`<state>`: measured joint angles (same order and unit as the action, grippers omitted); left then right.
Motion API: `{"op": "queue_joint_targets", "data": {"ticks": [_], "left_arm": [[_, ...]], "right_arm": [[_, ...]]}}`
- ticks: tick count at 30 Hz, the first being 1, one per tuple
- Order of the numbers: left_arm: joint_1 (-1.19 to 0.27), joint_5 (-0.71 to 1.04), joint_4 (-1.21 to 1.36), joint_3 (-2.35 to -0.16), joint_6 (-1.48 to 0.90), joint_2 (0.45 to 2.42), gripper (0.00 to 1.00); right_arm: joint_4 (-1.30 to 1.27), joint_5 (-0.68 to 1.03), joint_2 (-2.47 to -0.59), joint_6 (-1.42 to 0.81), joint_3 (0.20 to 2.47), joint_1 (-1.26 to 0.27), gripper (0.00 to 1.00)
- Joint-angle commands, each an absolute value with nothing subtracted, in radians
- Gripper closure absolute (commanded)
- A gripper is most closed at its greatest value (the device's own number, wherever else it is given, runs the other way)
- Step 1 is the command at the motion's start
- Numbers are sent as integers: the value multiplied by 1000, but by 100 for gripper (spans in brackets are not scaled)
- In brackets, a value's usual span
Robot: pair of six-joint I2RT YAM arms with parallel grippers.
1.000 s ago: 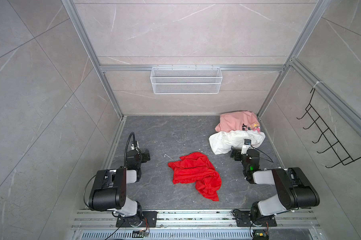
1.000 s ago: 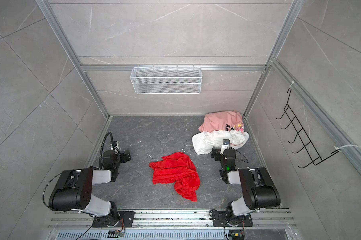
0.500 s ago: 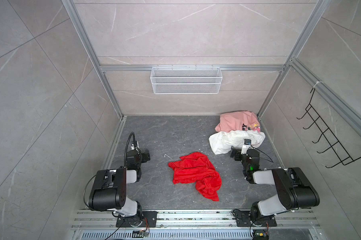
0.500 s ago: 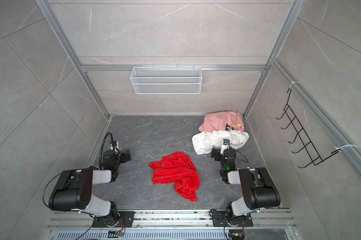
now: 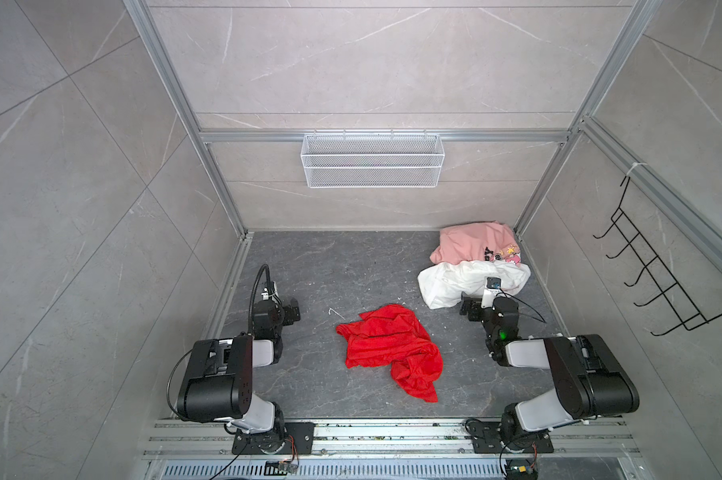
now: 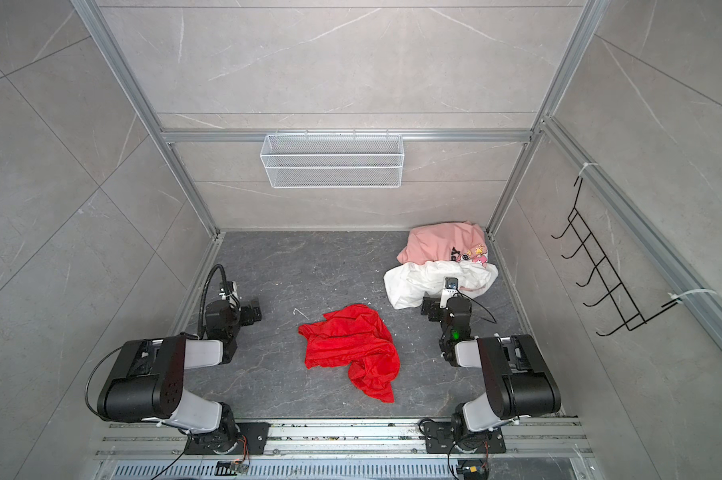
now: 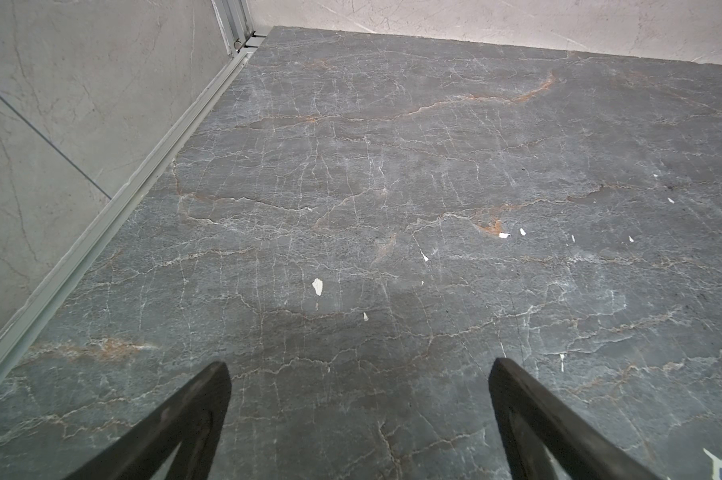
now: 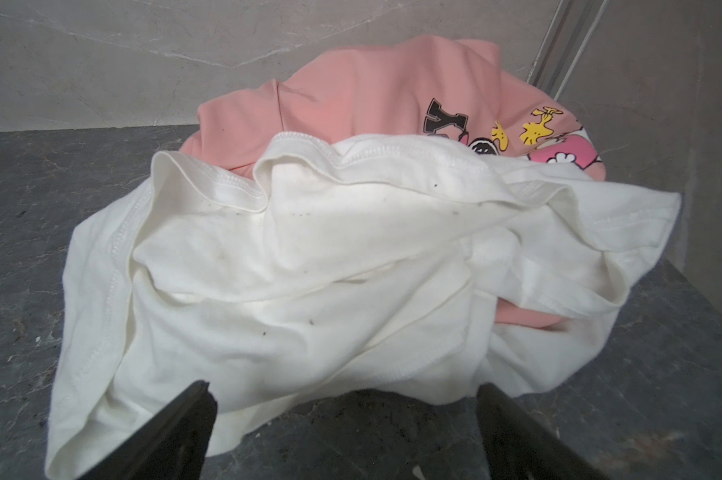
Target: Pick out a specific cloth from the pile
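Dark grey veined stone floor (image 5: pixel 351 266) lies between pale tiled walls. A white wire basket (image 5: pixel 372 162) hangs on the back wall, above the pile (image 5: pixel 473 266) and to its left. The pile sits in the far right corner of the floor. It is made up of a pale pink garment (image 8: pixel 372 91) with cartoon prints at the back and a white garment (image 8: pixel 309 270) slumped over the pink one's near edge.

The cloth (image 5: pixel 388 345), bright red and crumpled, is spread on bare floor just a narrow strip away from the pile in both top views. It lies nearer the arm bases and to the pile's left, touching neither garment.

The right gripper (image 8: pixel 345 384) sits low, just in front of the pile. Its fingers are spread wide with nothing between them, and the tips reach the white garment's near hem. I cannot tell whether they touch it.

The left gripper (image 7: pixel 357 365) is far from the pile, past the cloth and close to the side wall. Its fingers are likewise wide apart over bare, white-flecked floor.
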<state>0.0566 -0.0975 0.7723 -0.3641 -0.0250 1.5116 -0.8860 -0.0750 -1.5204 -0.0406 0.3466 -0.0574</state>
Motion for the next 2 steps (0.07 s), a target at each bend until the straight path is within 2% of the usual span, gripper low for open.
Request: {"op": "queue_joint_targets", "data": {"ticks": [1,2], "left_arm": [[60,-87,837,-366,-27,1503,0],[59,-87,838,-365,-28,1502,0]], "right_arm": [[-887,-61,-1523,-33,364,-56,0],[-891,-62,-1521,-32,361,-54,0]]}}
